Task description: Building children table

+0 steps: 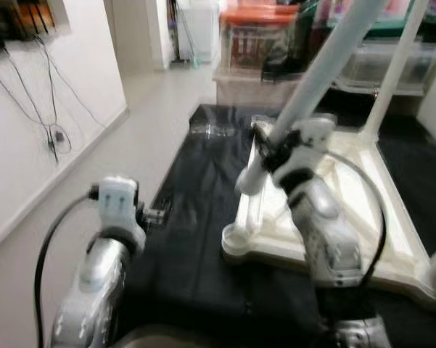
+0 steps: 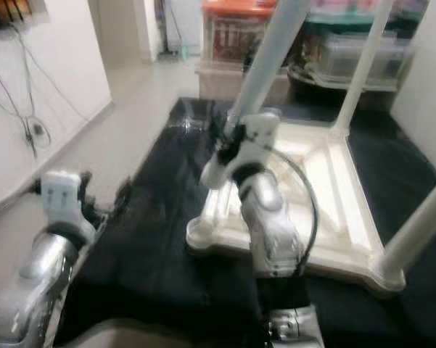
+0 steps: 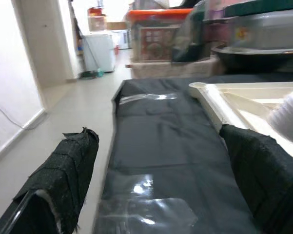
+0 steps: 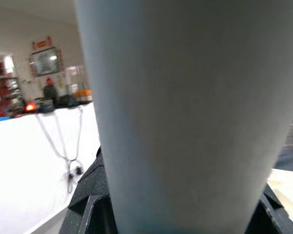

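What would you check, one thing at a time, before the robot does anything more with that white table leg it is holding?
1. Right gripper closed around the near table leg: ok, the wrist view has the leg between its fingers.
2. Leg seated fully in its corner of the upturned tabletop: not ok, its lower end is still above the tabletop.
3. Far leg standing in its corner: ok.
4. Tabletop resting on the black mat: ok.
5. Left gripper open and holding nothing, above the mat: ok.
6. Sharp view: not ok, blurred.
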You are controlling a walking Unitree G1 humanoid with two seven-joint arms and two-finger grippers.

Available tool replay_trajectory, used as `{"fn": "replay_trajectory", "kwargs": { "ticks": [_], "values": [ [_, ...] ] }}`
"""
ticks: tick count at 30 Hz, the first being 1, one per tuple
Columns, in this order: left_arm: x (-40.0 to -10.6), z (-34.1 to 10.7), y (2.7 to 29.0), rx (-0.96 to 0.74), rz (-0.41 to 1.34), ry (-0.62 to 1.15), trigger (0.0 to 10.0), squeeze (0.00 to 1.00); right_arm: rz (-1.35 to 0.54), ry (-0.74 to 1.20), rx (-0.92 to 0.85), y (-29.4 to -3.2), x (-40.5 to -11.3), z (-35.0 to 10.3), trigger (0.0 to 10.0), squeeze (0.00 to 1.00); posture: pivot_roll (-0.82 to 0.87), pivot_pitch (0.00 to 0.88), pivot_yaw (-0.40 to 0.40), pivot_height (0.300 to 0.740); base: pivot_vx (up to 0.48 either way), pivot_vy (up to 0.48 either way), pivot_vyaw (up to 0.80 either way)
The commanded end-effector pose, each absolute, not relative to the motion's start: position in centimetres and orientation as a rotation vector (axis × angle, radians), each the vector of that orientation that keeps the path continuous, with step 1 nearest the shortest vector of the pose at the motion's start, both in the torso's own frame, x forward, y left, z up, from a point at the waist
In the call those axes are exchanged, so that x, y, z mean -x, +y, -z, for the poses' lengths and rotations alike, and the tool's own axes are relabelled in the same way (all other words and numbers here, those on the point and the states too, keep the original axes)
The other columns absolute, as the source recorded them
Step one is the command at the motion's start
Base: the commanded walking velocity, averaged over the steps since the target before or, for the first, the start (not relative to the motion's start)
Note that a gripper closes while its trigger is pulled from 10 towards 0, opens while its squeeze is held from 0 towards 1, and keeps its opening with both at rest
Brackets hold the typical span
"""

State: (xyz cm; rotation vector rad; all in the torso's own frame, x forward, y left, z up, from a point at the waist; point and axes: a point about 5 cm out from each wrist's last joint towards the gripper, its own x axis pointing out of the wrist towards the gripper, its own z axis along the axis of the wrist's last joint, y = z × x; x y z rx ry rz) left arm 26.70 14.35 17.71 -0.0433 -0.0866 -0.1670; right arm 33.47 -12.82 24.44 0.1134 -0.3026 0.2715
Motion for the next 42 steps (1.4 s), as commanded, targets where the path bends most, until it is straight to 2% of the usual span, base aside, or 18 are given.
{"fn": "replay_trajectory", "kwargs": {
  "ticks": [1,6,10,29,37,40,42],
  "values": [
    [-26.7,-17.6,14.7,0.040,0.156,-0.077,10.0,0.00,-0.295,-0.309,-0.127,-12.3,-33.4,-24.6,10.0,0.00,0.08,0.000,-0.020,0.740,0.000,0.000,0.00],
    [-26.7,-17.6,14.5,0.026,0.169,-0.083,10.0,0.00,-0.301,-0.307,-0.127,-12.0,-33.3,-24.5,10.0,0.00,0.08,0.000,-0.022,0.740,0.000,0.000,0.00],
    [-26.7,-17.4,14.3,-0.029,0.183,-0.078,10.0,0.00,-0.310,-0.307,-0.125,-11.8,-33.2,-24.5,10.0,0.00,0.08,0.000,-0.021,0.740,0.000,-0.458,0.00],
    [-26.7,-17.6,14.6,0.026,0.172,-0.075,10.0,0.00,-0.317,-0.316,-0.119,-11.7,-33.3,-24.7,10.0,0.00,0.08,0.003,-0.024,0.740,0.000,-0.024,0.00],
    [-26.4,-17.2,14.5,0.035,0.173,-0.053,10.0,0.00,-0.335,-0.329,-0.108,-12.3,-34.0,-25.6,10.0,0.00,0.08,0.017,-0.020,0.740,0.000,0.254,0.00],
    [-26.1,-17.0,14.2,0.029,0.186,-0.041,10.0,0.00,-0.376,-0.328,-0.105,-12.8,-34.6,-25.9,10.0,0.00,0.09,0.028,-0.021,0.740,0.000,0.000,0.00],
    [-25.2,-16.5,13.3,0.038,0.258,-0.022,10.0,0.00,-0.451,-0.282,-0.109,-13.8,-35.4,-25.6,10.0,0.00,0.09,0.051,-0.021,0.740,0.000,0.000,0.00]
  ]
}}
